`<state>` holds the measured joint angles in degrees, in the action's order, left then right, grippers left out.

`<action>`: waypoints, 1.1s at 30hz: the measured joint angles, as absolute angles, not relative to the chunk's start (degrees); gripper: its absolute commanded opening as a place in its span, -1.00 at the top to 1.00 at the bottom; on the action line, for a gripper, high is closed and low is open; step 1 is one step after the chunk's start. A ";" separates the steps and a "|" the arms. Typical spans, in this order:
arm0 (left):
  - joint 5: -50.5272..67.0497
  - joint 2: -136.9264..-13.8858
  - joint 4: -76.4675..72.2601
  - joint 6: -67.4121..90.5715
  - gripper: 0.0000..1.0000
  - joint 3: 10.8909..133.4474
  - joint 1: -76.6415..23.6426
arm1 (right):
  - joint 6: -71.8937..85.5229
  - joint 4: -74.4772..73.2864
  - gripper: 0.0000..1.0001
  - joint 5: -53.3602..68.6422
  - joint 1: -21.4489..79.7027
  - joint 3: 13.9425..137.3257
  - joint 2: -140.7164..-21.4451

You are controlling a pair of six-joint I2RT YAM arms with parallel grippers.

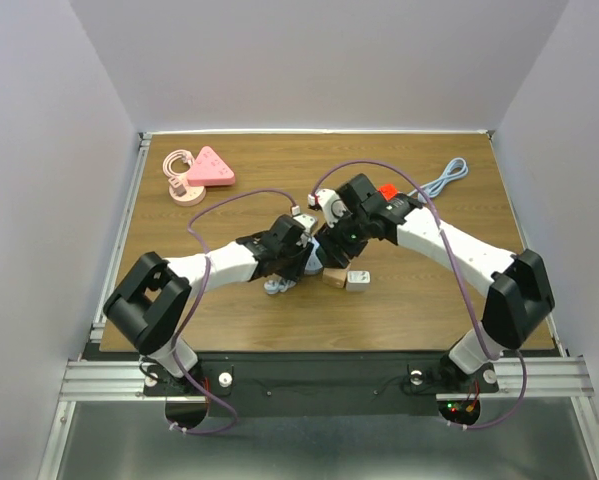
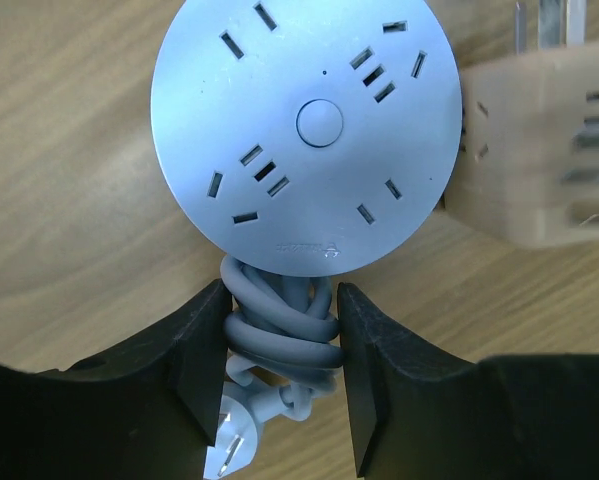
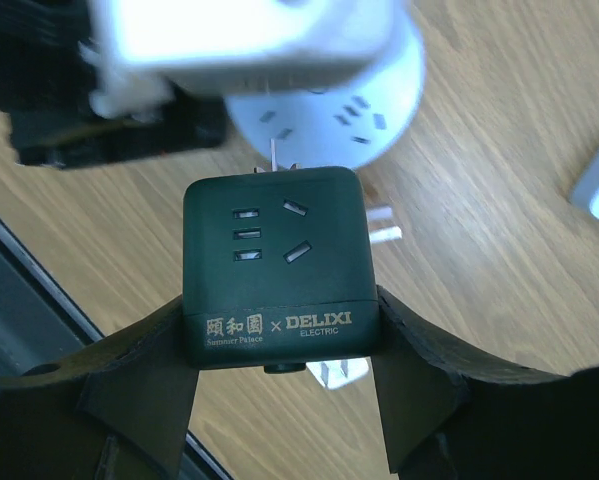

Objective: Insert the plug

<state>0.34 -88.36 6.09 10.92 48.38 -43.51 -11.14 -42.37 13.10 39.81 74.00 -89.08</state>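
Note:
A round blue-grey power strip (image 2: 304, 130) lies on the wooden table, sockets up. My left gripper (image 2: 279, 340) is shut on its coiled cord (image 2: 279, 320), one finger on each side, with the cord's own plug (image 2: 229, 440) just behind. My right gripper (image 3: 279, 340) is shut on a dark green cube adapter (image 3: 274, 265) marked DELIXI. It holds the adapter above the table, its prongs (image 3: 275, 155) pointing toward the round strip (image 3: 354, 110). In the top view both grippers, left (image 1: 284, 268) and right (image 1: 331, 250), meet at the table's middle.
A tan cube adapter (image 1: 333, 278) and a white one (image 1: 357, 281) lie just right of the strip. A pink triangular strip (image 1: 210, 167) with its coiled cord (image 1: 184, 185) sits back left. A red item (image 1: 386, 190) and a blue-grey cable (image 1: 444, 180) lie back right.

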 measured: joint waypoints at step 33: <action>1.52 -93.27 5.37 4.69 1.00 53.45 -34.76 | -5.67 -42.57 0.75 15.73 42.76 70.32 -95.35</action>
<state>1.52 -93.27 5.37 4.69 53.45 -34.76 -5.67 -42.57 15.73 42.76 70.32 -95.35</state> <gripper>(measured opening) 0.527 0.665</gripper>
